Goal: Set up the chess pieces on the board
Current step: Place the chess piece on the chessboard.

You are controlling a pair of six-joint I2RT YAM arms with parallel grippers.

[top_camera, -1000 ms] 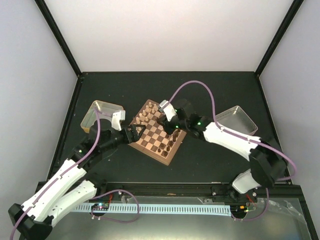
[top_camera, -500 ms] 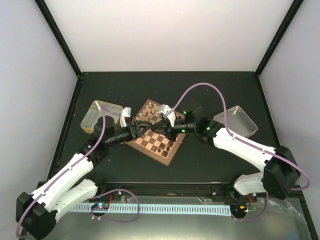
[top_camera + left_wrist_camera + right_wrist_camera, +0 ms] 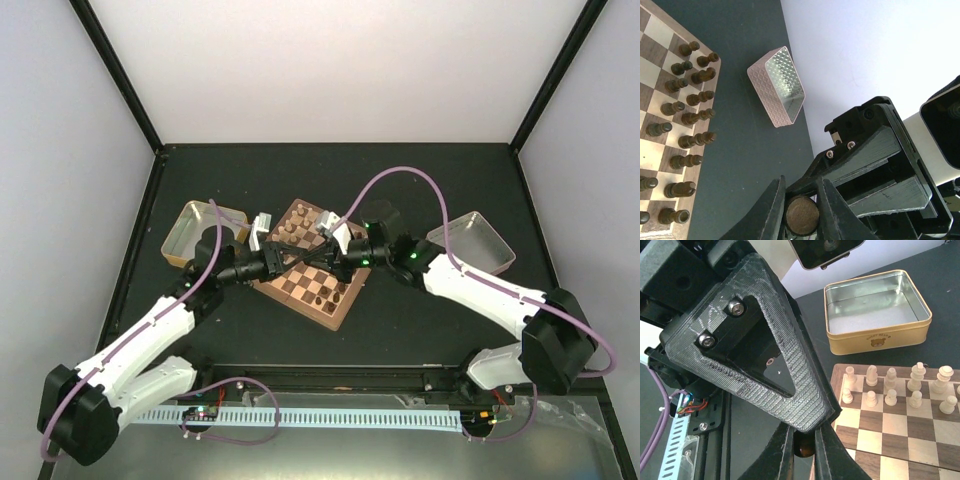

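Left wrist view: a dark brown chessman [image 3: 801, 223], seen end-on by its round base, is pinched between the fingers [image 3: 767, 214] of the left gripper [image 3: 802, 201]. From the right wrist, the right gripper [image 3: 804, 456] is seen pressed almost together on a dark sliver [image 3: 802, 446]. This is judged to be the same piece, and most of it is hidden behind the left gripper's ribbed finger. A hand-over in mid-air is therefore taken to be the step in hand, with both grips on at once.

Outward from the grip, the board [image 3: 345, 311] lies just below the meeting point. Pale pieces [image 3: 890, 390] are stood in two rows along one edge. Dark pieces [image 3: 687, 120] are stood in two rough rows with gaps along the opposite edge. A metal tin [image 3: 185, 226] is set well apart from the board on either side.

For the hand-over to be done well, one hold should be let go only once the other is judged firm. The release should be made by plain opening, with no sideways pull, since so small a piece is easily twisted or flicked out. The chessman should then be turned upright and lowered into a vacant square on the dark side, clear of its neighbours, which could be toppled by a passing finger.
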